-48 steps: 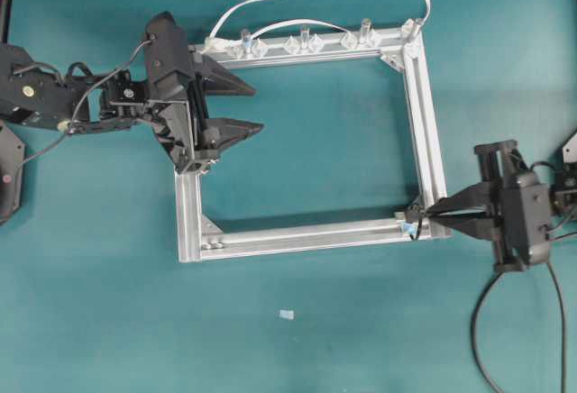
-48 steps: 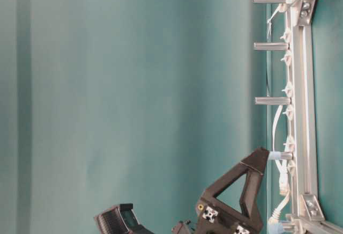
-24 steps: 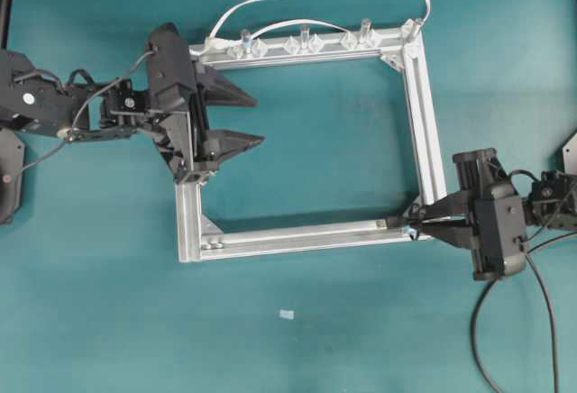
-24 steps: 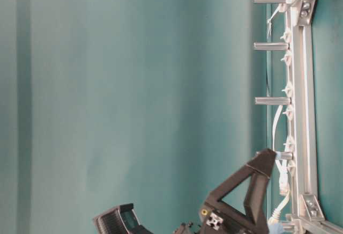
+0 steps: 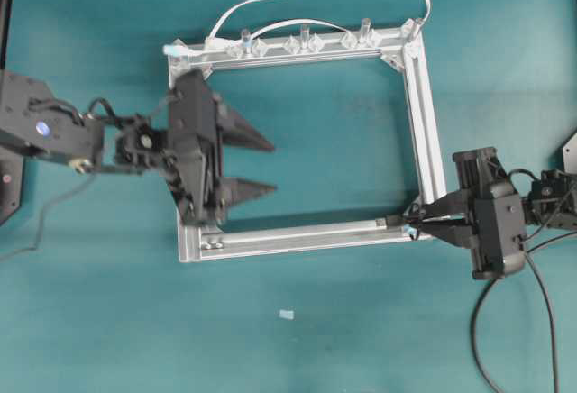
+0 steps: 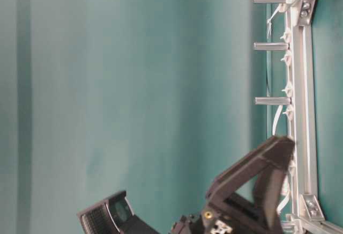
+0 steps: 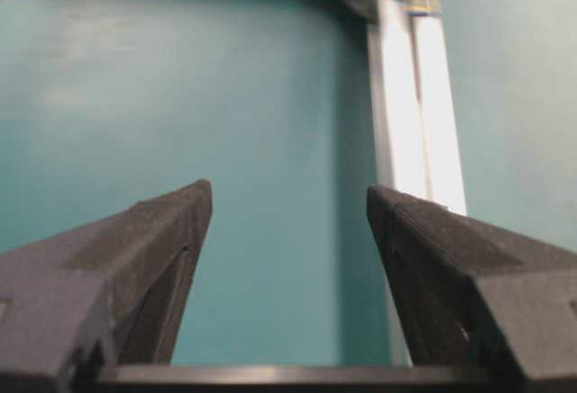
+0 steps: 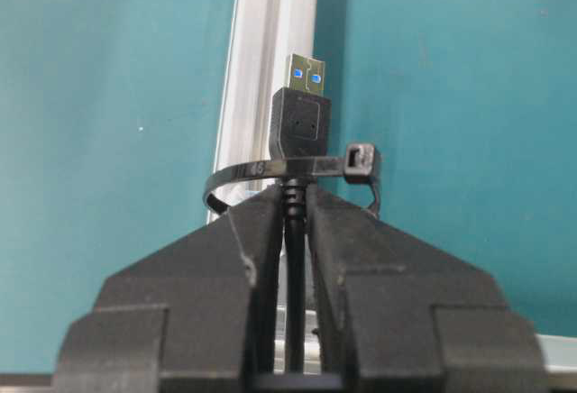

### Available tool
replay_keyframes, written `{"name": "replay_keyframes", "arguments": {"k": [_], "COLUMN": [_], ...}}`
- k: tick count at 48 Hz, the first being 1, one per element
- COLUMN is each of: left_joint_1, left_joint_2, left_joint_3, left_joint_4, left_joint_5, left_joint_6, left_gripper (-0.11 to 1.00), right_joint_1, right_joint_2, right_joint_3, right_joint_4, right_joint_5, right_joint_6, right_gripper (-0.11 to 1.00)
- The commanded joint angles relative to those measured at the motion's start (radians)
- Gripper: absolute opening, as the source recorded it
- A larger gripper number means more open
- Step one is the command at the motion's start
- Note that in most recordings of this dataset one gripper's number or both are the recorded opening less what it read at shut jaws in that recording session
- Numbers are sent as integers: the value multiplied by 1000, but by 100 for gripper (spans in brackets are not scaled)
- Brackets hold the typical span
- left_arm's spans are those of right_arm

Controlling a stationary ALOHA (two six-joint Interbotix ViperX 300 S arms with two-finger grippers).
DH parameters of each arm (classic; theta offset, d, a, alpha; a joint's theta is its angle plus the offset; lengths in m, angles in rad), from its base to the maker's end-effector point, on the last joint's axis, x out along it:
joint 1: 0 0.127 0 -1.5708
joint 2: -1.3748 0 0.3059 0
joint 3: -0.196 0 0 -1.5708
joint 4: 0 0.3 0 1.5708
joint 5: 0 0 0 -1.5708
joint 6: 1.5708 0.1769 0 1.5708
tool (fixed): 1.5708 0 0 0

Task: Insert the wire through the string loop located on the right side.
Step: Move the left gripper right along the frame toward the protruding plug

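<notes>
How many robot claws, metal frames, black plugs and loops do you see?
End effectors: 2, left end effector and right end effector
Aluminium frame: 1
Wire with plug: 1
String loop: 1
Total: 5

the wire (image 8: 298,132), black with a metal-tipped usb plug showing blue inside, pokes through the string loop (image 8: 261,172), a thin dark band with a small buckle, lying over the silver rail.

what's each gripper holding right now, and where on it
The right gripper is shut on the wire, pinching its ribbed neck just behind the plug. The left gripper is open and holds nothing.
</notes>
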Motion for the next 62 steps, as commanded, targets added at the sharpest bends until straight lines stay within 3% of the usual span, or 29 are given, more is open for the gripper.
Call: {"name": "replay_keyframes", "arguments": {"k": [1, 20, 37, 62], "left_joint_1": [-38, -103, -103, -54], "left_joint_2": [14, 101, 118, 295], "left_joint_3": [-51, -124, -150, -344], "left_joint_4": [2, 2, 2, 3], "left_joint_5": [18, 97, 97, 97], "left_joint_6": [-6, -5, -2, 0], "left_gripper": [72, 72, 72, 73], "right_joint_1": [-2, -3, -2, -3], "right_joint_2": [-6, -6, -6, -6], "right_joint_3": [-15, -15, -15, -15], "right_joint_4": [-3, -3, -3, -3], "right_joint_5": [-9, -9, -11, -17], "right_joint_6": [0, 0, 0, 0], "right_gripper": [12, 12, 12, 12]}}
